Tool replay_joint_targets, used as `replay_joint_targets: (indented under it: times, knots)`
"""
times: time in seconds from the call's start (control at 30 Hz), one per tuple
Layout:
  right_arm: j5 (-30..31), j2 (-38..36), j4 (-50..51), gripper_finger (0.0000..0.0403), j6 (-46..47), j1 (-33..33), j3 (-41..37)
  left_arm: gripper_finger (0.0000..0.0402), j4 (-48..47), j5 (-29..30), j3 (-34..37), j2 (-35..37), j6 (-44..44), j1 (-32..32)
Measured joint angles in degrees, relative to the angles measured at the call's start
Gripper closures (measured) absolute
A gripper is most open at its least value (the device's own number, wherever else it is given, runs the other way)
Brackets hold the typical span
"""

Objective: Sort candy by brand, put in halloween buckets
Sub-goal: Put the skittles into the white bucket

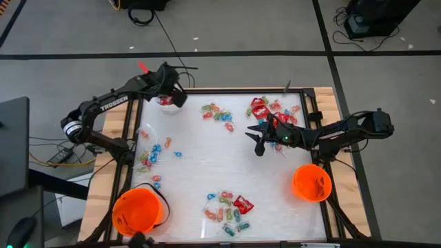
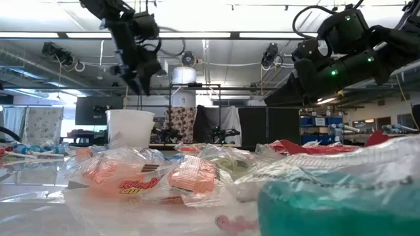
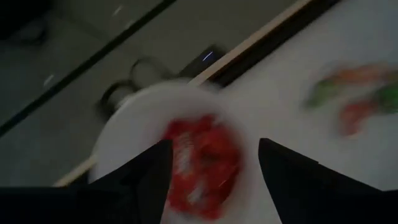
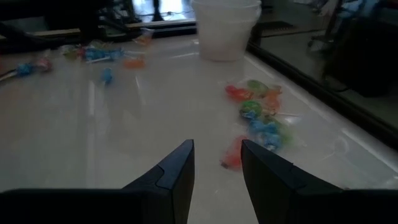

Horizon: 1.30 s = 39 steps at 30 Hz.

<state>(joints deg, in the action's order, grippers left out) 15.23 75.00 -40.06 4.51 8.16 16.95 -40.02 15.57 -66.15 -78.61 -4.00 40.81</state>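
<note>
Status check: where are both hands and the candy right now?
Left hand open above white cup, red candy inside. Right hand open, empty, beside red packets. Nothing blocking.

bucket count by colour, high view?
orange buckets: 2, near left corner and right side
white bucket: 1, far left corner, red candy inside, left gripper open above it
total: 3

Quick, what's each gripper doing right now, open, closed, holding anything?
Left gripper: open, empty, above the white cup with red candy inside.
Right gripper: open, empty, over the table.
</note>
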Motion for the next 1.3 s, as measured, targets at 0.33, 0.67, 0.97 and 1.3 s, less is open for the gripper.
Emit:
replay_joint_targets:
  times: [0.33, 0.67, 0.97, 1.3]
  knots:
    - [7.33, 0.96, 43.76, 0.0259, 9.36, 8.59, 16.26, 0.016, 10.51, -5.94, 0.0, -0.52, 3.84, -9.53]
    - [0.03, 7.57, 55.65, 0.0259, 6.8, 21.58, 28.13, 0.016, 20.83, -5.87, 8.3, -0.71, 3.77, -13.78]
    - [-4.6, 19.9, 57.91, 0.0259, 2.94, 30.16, 37.69, 0.016, 27.5, -6.76, 15.32, -0.72, 2.18, -13.94]
    - [-6.7, 30.88, 69.06, 0.026, -3.29, 35.3, 49.1, 0.016, 31.16, -6.86, 18.55, -0.72, 2.09, -13.94]
